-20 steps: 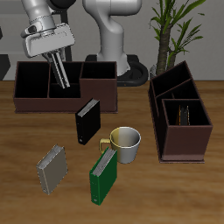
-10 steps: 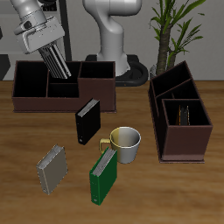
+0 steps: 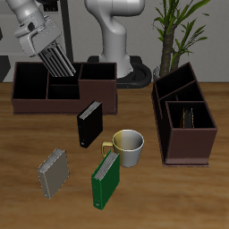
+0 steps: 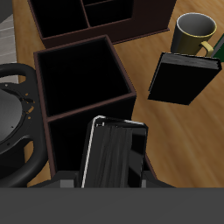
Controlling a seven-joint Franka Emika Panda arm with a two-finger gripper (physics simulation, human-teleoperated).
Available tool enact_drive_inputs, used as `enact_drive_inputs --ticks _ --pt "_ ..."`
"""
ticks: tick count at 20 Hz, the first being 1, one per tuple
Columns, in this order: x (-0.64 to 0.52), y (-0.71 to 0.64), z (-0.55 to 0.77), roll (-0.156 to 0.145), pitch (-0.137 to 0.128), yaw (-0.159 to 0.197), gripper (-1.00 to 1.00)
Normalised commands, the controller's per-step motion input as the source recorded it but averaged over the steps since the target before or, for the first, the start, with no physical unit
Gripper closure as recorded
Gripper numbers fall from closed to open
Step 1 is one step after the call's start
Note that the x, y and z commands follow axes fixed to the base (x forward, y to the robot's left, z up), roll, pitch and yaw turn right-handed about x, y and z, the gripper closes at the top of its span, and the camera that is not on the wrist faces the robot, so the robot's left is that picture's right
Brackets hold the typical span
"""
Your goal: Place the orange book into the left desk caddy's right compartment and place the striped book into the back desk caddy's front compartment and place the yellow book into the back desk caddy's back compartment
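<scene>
Wooden tabletop [image 3: 179, 192] carries two dark brown caddies. End effector [image 3: 55, 61] grips a striped grey book [image 4: 114, 150], tilted above the back desk caddy [image 3: 54, 98] near the far edge; level it over the front compartment before lowering.

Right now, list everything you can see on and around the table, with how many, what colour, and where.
Table: one, brown wood, under everything.
Back desk caddy: one, dark brown, far back.
Left desk caddy: one, dark brown, beside the plant.
Patterned item: one, dark, upright inside the left desk caddy; too small to identify.
Black book: one, standing in front of the back desk caddy.
Mug: one, cream, mid-table.
Green book: one, standing beside the mug, nearer the front edge.
Grey book: one, standing near the front edge.
Plant: one, green, behind the left desk caddy.
Striped book: one, grey, held above the back desk caddy.
Gripper: one, pale grey, closed on the striped book.
</scene>
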Motion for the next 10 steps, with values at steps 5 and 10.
enact_drive_inputs --ticks 5,10 --pt "-0.02 -0.37 0.12 -0.077 -0.009 0.184 1.0" --pt "0.08 -0.45 0.28 -0.11 -0.083 0.218 1.0"
